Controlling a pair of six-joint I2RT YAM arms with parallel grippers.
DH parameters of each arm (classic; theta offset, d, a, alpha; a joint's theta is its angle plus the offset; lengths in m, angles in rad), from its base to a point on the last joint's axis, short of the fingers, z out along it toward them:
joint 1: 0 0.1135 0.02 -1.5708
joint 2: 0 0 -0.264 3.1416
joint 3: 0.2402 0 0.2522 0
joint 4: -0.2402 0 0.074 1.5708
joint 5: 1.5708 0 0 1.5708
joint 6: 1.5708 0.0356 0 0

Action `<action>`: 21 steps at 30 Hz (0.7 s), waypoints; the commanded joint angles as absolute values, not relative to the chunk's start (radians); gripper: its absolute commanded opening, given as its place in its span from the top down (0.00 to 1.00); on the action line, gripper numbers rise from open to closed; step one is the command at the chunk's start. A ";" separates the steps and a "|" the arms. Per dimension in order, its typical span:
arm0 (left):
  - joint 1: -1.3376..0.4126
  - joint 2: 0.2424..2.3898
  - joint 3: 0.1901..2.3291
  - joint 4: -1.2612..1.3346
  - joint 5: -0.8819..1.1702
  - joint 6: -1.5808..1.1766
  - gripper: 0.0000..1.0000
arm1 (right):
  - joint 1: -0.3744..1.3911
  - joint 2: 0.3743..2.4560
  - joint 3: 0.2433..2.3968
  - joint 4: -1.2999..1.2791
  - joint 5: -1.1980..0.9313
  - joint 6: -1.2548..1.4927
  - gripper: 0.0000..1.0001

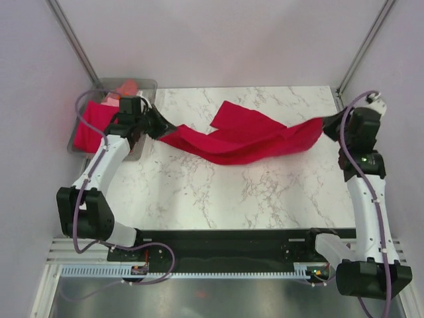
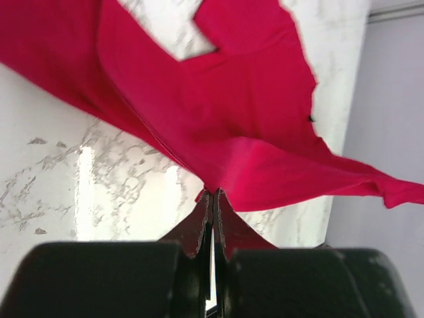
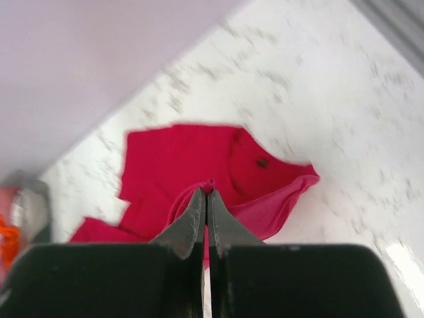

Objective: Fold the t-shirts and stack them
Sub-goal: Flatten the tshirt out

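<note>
Item one, the crimson red t-shirt (image 1: 245, 136): unfolded and strung sideways over the far half of the table, held at both ends and sagging in a shallow curve between them. We note one loose flap pointing toward the far edge, and a small dark mark on the cloth in both wrist views. We cannot tell whether its lowest fold touches the tabletop. Its left end is gathered to a point in the left gripper (image 1: 154, 124), whose jaws are clenched on a pinch of the fabric; the left wrist view shows the fingertips pressed together with red cloth fanning out from them. Its right end is grasped the same way by the right gripper (image 1: 329, 122), jaws tight on a bunched edge near the table's right side. Item two, the magenta-pink shirt (image 1: 93, 122): lying crumpled in the bin, partly behind the left arm. Item three, an orange shirt (image 1: 127, 87): only a small part shows at the far end of the same bin. Holding both, the clear grey plastic bin (image 1: 147, 82) sits at the table's far left corner. Beneath everything lies the white marble-patterned table (image 1: 218, 192), and pale lilac walls (image 1: 218, 40) enclose it.
</note>
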State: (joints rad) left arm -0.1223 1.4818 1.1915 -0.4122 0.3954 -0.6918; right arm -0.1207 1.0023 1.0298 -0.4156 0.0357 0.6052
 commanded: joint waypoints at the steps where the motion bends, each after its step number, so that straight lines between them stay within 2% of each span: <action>1: -0.107 1.315 1.311 -0.480 0.462 -0.695 0.98 | -0.121 0.963 1.264 -0.452 0.003 0.586 1.00; 6: -0.107 1.085 1.435 -0.580 0.426 -0.690 0.98 | -0.121 0.867 1.526 -0.525 -0.048 0.603 1.00; 13: -0.107 0.787 1.526 -0.592 0.264 -0.758 0.98 | -0.121 0.701 1.704 -0.545 -0.015 0.580 1.00; 18: -0.107 0.762 1.604 -0.594 0.204 -0.775 0.98 | -0.121 0.695 1.811 -0.572 0.066 0.568 1.00; 21: -0.107 0.837 1.614 -0.594 0.212 -0.788 0.98 | -0.123 0.744 1.827 -0.580 0.060 0.586 1.00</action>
State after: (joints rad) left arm -0.1116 0.7208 1.6329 -0.5472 0.2504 -0.7410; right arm -0.1207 0.6537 1.8343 -0.5335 0.0269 0.5831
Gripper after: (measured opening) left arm 0.025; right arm 0.027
